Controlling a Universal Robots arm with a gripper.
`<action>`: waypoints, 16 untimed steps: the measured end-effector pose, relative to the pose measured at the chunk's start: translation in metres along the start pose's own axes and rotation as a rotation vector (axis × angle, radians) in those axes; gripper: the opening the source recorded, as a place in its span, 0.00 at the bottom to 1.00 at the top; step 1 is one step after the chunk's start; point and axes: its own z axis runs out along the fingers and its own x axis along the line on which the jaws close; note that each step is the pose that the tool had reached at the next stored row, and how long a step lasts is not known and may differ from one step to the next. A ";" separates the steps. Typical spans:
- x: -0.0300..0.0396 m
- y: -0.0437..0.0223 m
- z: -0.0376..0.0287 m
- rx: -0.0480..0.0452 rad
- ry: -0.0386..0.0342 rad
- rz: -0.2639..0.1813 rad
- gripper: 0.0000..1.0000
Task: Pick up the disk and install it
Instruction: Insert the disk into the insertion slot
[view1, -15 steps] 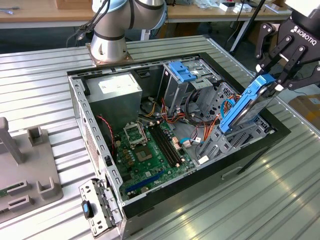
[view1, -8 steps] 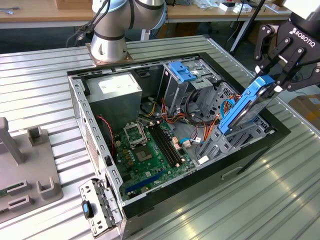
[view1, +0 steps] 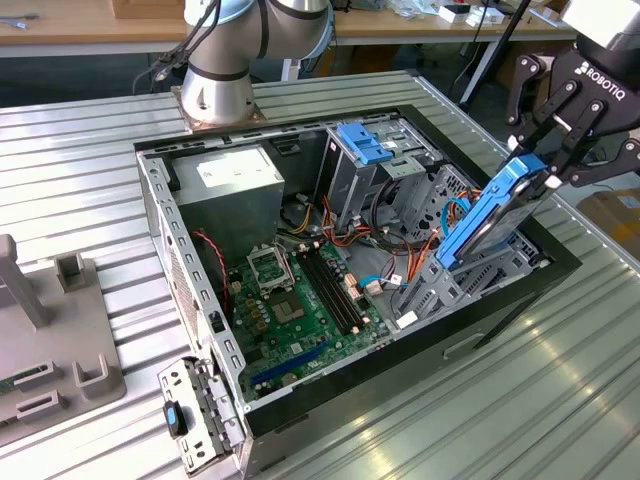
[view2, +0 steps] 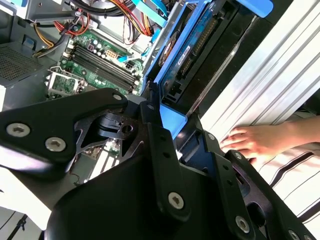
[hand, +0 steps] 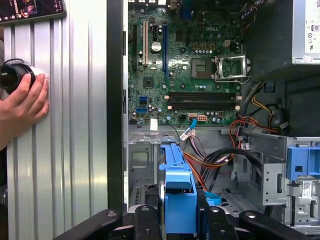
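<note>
On the ribbed metal table (view1: 90, 150) sits an open computer case (view1: 165, 215). The gripper (view1: 545, 165) is clenched on the upper end of the disk (view1: 488, 215), which tilts down to the grey bay (view1: 440, 290) on the exterior view's right.

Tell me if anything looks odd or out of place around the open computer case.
A person's hand rests on the ribbed metal table beside the black computer case, near the gripper holding the blue-framed grey metal disk tilted.
</note>
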 end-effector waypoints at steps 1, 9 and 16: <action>0.0000 0.0000 0.0001 0.0000 0.0000 0.000 0.37; 0.0014 0.0001 0.0274 0.0000 0.0000 0.000 0.37; 0.0015 0.0001 0.0288 0.0000 -0.0003 0.000 0.37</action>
